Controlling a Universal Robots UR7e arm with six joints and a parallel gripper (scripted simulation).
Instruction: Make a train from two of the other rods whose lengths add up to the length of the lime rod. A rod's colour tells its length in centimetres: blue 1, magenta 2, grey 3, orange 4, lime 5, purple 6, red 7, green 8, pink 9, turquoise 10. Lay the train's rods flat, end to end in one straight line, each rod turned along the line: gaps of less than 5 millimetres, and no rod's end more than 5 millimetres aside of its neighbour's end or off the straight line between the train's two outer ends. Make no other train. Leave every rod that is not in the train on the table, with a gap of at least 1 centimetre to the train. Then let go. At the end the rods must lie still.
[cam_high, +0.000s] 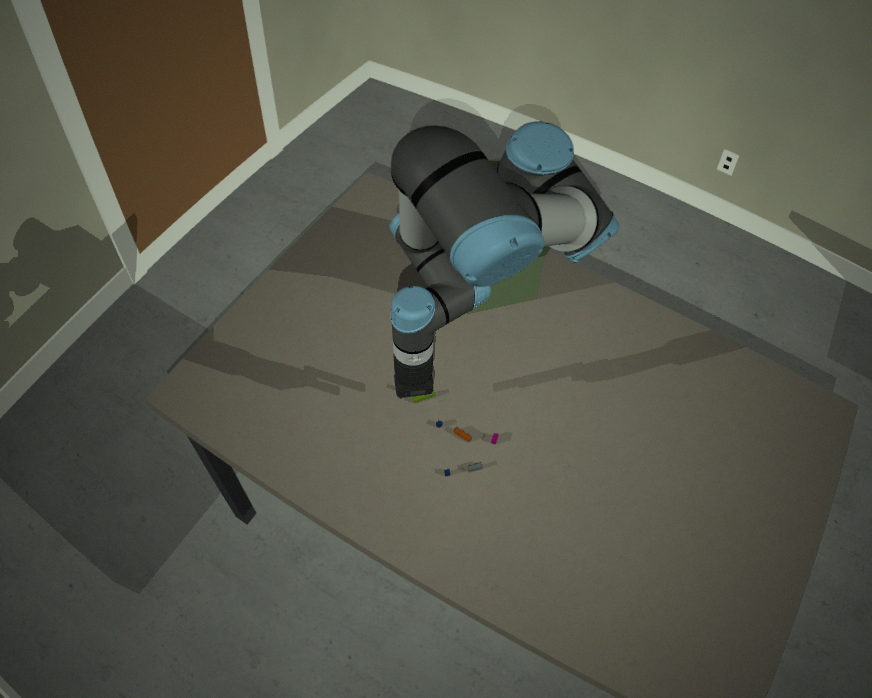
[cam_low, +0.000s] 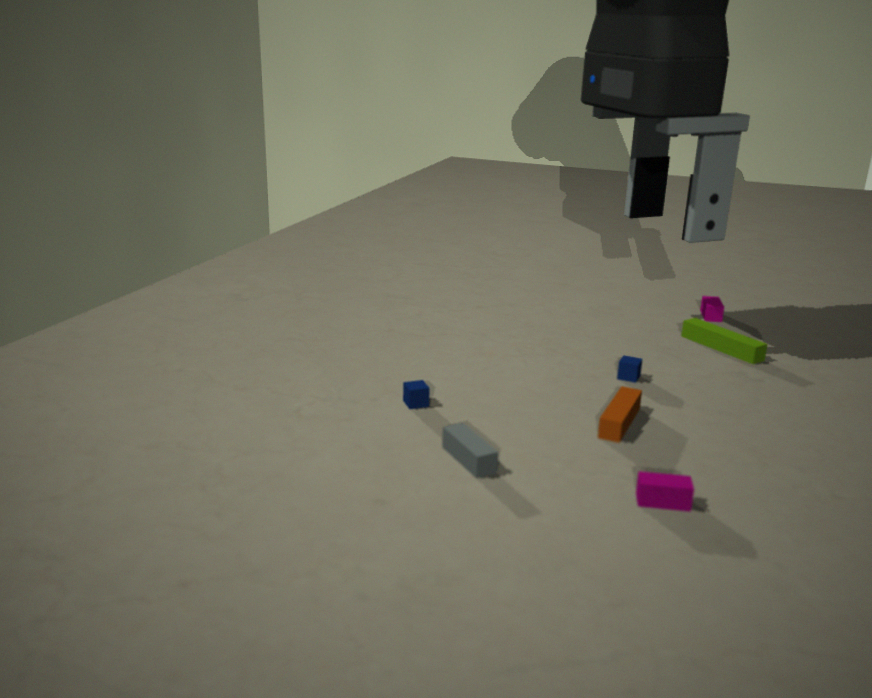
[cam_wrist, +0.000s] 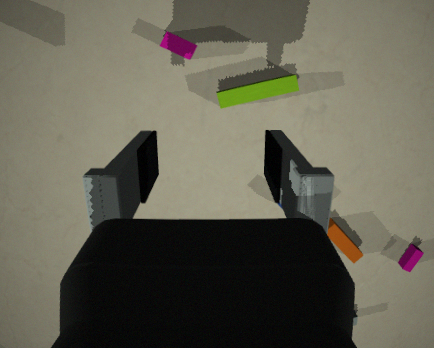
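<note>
My gripper (cam_low: 674, 227) (cam_wrist: 211, 152) is open and empty, above the table. In the top view its fingers are hidden. The lime rod (cam_high: 424, 397) (cam_low: 723, 340) (cam_wrist: 258, 91) lies flat, with a magenta rod (cam_low: 712, 308) (cam_wrist: 178, 45) apart from it. The orange rod (cam_high: 462, 433) (cam_low: 619, 414) (cam_wrist: 345, 241) lies between a blue rod (cam_high: 439, 423) (cam_low: 629, 369) and a second magenta rod (cam_high: 494, 438) (cam_low: 664, 491) (cam_wrist: 410, 258), touching neither. The grey rod (cam_high: 474, 466) (cam_low: 469, 449) lies near another blue rod (cam_high: 447, 472) (cam_low: 416, 394), with a gap between them.
All rods lie on the brown table (cam_high: 618, 509) (cam_low: 290, 545). A green panel (cam_high: 516, 287) lies near the arm's base in the top view. Shadows of the arm fall across the table. The gripper body hides the lower middle of the wrist view.
</note>
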